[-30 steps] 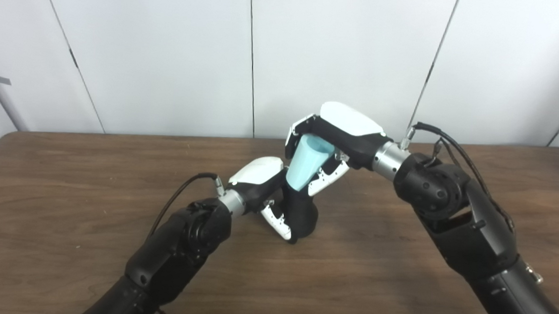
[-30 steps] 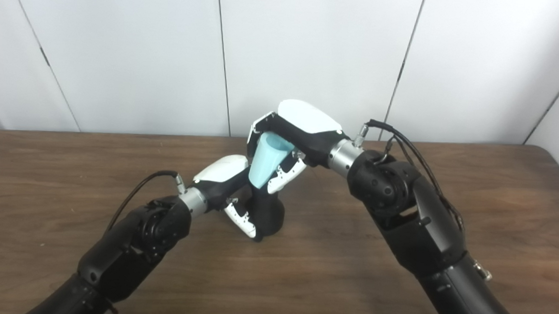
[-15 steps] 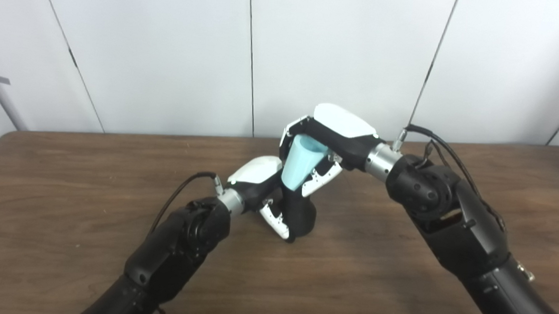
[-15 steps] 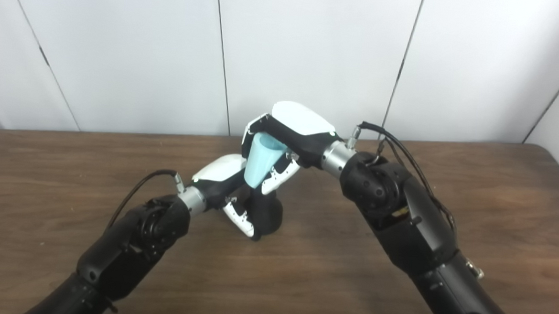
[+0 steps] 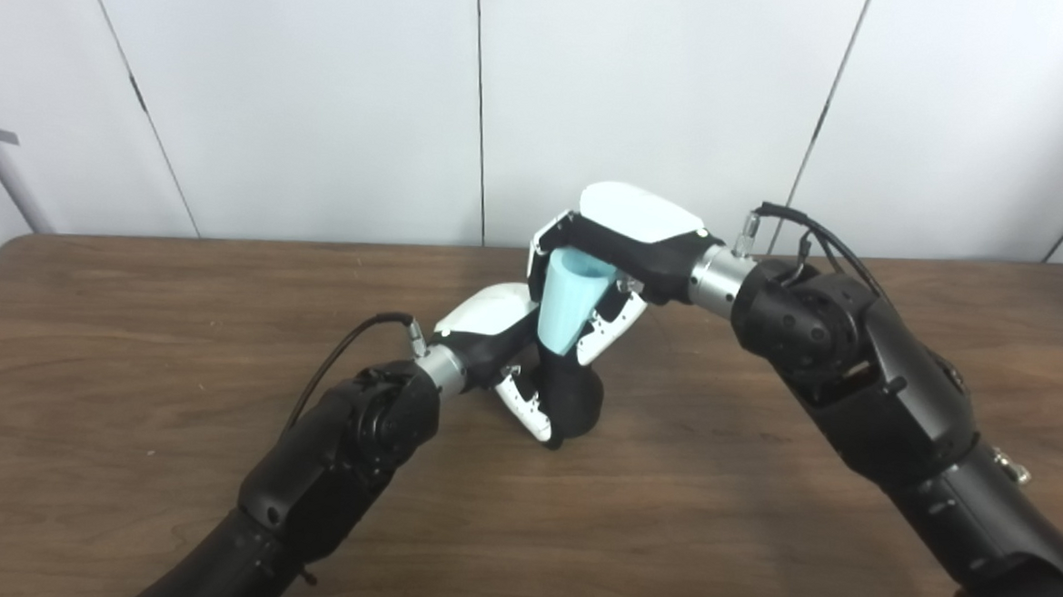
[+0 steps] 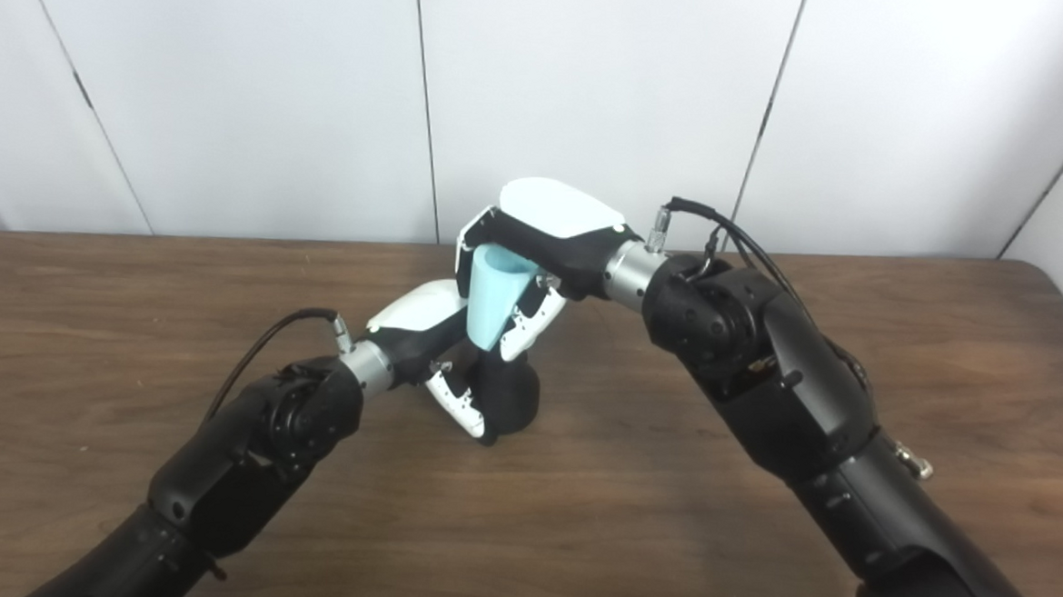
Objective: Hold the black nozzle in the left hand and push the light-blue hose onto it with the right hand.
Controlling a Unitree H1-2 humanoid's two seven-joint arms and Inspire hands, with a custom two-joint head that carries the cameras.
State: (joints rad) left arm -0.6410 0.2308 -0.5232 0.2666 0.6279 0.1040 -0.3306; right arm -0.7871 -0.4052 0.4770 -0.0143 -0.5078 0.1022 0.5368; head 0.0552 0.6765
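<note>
Hose (image 5: 564,302) lower: pale-blue, tapered, upright

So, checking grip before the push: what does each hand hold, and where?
Left hand grips the black nozzle low; right hand grips the light-blue hose near its top.

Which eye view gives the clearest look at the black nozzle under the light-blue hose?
The right eye view, slightly: the black nozzle shows its rounded body beside the left hand, below the light-blue hose held by the right hand. The left eye view shows much the same, no more.
</note>
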